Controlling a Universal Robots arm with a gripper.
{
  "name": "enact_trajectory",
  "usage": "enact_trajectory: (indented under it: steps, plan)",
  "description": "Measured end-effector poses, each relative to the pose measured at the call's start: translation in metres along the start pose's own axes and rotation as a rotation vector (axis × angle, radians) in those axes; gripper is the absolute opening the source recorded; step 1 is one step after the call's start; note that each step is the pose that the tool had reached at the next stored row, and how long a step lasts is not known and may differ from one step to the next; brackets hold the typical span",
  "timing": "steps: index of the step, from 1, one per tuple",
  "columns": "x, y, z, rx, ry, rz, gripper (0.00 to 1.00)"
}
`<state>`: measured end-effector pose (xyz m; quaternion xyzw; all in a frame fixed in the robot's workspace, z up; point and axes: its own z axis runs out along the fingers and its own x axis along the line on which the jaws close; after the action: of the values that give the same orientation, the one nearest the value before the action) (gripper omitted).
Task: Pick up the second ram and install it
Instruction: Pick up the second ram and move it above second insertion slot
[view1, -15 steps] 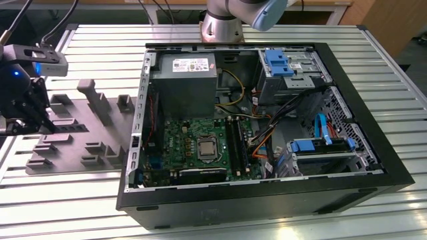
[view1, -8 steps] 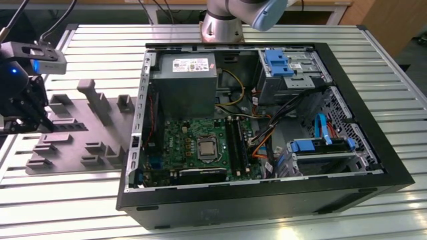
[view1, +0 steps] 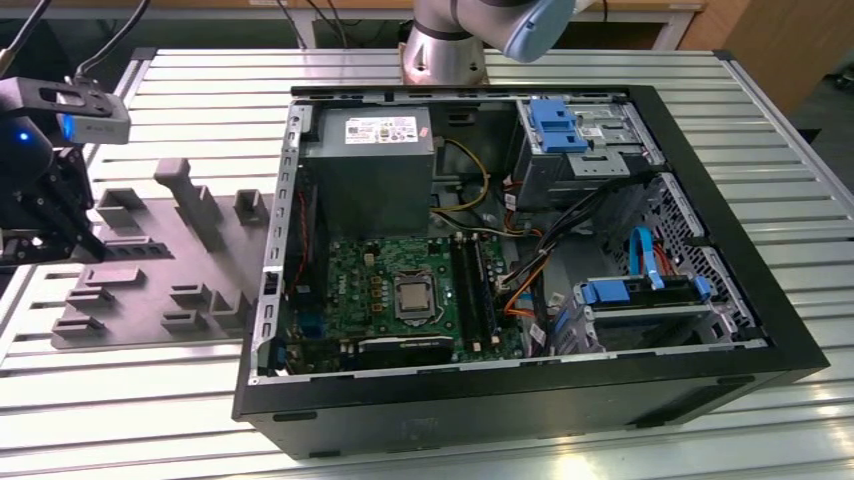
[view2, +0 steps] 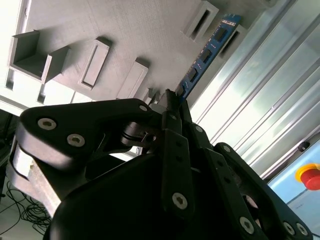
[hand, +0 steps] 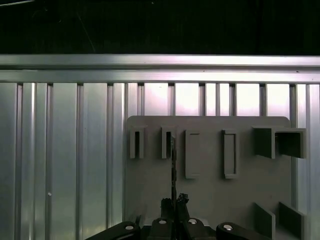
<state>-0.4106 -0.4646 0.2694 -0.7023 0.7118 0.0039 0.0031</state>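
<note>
The second ram is a thin blue strip with dark chips, and my gripper is shut on one end of it. The first wrist view shows the ram edge-on as a thin dark line running out from the gripper over the grey fixture plate. Its far end lies by one of the plate's narrow slotted holders; I cannot tell whether it touches it. In the exterior view the gripper hangs over the grey plate at that view's left, apart from the open computer case.
Inside the case lie the green motherboard with long black memory slots, a grey power supply, blue drive brackets and loose cables. The slatted metal table carries everything. A red stop button sits beyond the table.
</note>
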Motion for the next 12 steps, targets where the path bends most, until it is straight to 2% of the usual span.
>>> enact_trajectory:
  steps: [12]
  plan:
    - [-0.0001, 0.0, -0.0075, 0.0001, -0.0001, 0.0, 0.14]
